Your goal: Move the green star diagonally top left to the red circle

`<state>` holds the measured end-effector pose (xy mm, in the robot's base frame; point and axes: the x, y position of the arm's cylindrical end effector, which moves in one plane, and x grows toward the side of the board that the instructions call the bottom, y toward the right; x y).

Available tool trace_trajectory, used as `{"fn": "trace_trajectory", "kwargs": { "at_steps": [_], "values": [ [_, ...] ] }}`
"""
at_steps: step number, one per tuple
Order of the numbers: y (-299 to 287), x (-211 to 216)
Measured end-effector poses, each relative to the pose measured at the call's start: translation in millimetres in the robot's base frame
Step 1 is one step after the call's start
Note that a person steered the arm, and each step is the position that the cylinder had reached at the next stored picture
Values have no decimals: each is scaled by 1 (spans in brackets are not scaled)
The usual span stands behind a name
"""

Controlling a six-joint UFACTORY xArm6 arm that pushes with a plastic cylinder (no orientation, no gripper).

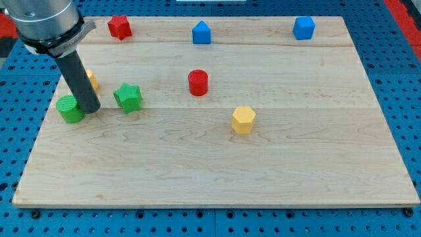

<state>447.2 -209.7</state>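
The green star lies on the wooden board at the view's left. The red circle, a short cylinder, stands right of it and slightly higher, near the board's middle. My tip rests on the board just left of the green star, with a small gap between them. A green cylinder sits right beside my tip on its left. The rod hides part of a yellow block behind it.
A red star lies at the top left. A blue triangular block is at the top middle and a blue cube at the top right. A yellow hexagon sits right of centre. The board's left edge is near my tip.
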Motion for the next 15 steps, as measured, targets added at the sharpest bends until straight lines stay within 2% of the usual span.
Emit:
{"fn": "trace_trajectory", "kwargs": {
  "at_steps": [3,4,5,8,12,14,15],
  "values": [
    [34,21],
    [46,-8],
    [76,-11],
    [91,-39],
    [98,-44],
    [109,-62],
    [199,-69]
  ]
}}
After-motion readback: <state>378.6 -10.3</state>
